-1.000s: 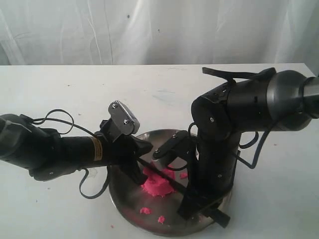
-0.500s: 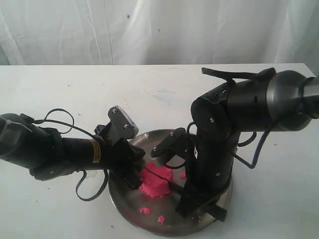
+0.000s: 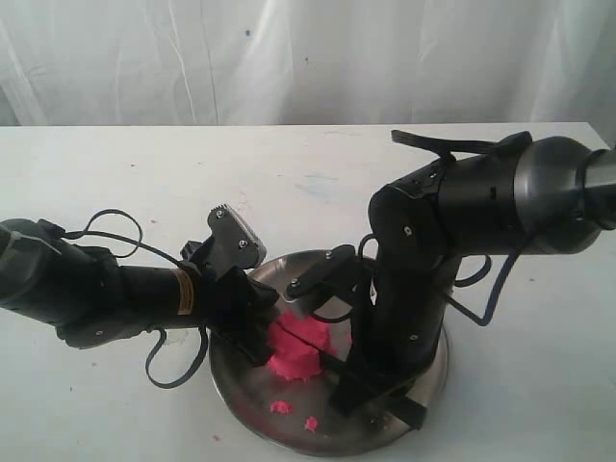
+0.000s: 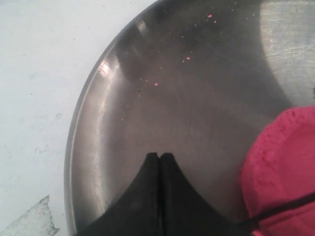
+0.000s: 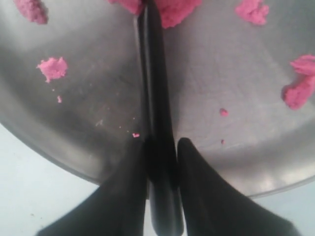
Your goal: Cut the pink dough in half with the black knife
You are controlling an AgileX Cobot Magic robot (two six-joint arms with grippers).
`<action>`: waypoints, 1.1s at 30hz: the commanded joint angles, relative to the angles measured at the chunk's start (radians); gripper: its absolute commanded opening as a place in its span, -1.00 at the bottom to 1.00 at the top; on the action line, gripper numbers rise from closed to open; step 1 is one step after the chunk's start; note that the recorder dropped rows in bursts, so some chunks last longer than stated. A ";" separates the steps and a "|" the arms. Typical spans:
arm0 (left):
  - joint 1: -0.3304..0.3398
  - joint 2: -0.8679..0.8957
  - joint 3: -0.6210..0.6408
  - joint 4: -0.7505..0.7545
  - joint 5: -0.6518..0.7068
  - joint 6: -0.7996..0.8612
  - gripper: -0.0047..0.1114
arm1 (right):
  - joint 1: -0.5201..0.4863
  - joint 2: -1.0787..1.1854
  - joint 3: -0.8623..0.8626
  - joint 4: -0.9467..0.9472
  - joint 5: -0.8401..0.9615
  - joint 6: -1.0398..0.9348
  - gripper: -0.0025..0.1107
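Observation:
The pink dough (image 3: 296, 351) lies in the middle of the round steel plate (image 3: 431, 371). The black knife (image 3: 330, 363) is pressed down into it, leaving a groove across the lump. My right gripper (image 3: 373, 393) is shut on the knife's handle at the plate's near right rim. In the right wrist view the knife (image 5: 151, 73) runs from the right gripper (image 5: 162, 145) into the dough (image 5: 170, 11). My left gripper (image 3: 258, 337) is shut and empty, resting on the plate just left of the dough. In the left wrist view the left gripper (image 4: 160, 156) sits beside the dough (image 4: 283, 162), which the blade (image 4: 288, 207) crosses.
Small pink crumbs (image 3: 280, 407) lie on the plate's near part, and more crumbs (image 5: 53, 68) show in the right wrist view. The plate (image 4: 162, 88) stands on a white table (image 3: 144, 173) with a white curtain behind. Both arms crowd over the plate.
The knife has sunk from on top of the dough down into it, splitting the lump. The left gripper has dropped lower and closer against the dough's left side.

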 commanded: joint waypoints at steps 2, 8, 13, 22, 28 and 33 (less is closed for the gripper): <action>0.001 0.013 0.015 0.026 0.076 -0.003 -0.92 | 0.000 -0.001 0.001 0.006 -0.062 0.019 -0.96; 0.001 0.013 0.015 0.026 0.079 -0.007 -0.92 | 0.000 -0.001 0.001 0.009 -0.066 0.019 -0.96; 0.001 0.013 0.015 0.026 0.090 -0.010 -0.92 | 0.000 -0.001 0.003 0.009 -0.069 0.019 -0.96; 0.001 0.052 0.015 0.026 0.094 -0.019 -0.92 | 0.000 0.038 0.003 0.000 -0.083 -0.033 -0.96; 0.001 0.048 0.015 0.028 0.062 -0.019 -0.92 | 0.000 0.038 0.003 -0.002 -0.077 -0.048 -0.96; 0.001 0.046 0.013 0.031 0.060 0.005 -0.92 | 0.000 0.038 0.003 0.000 -0.085 -0.047 -0.96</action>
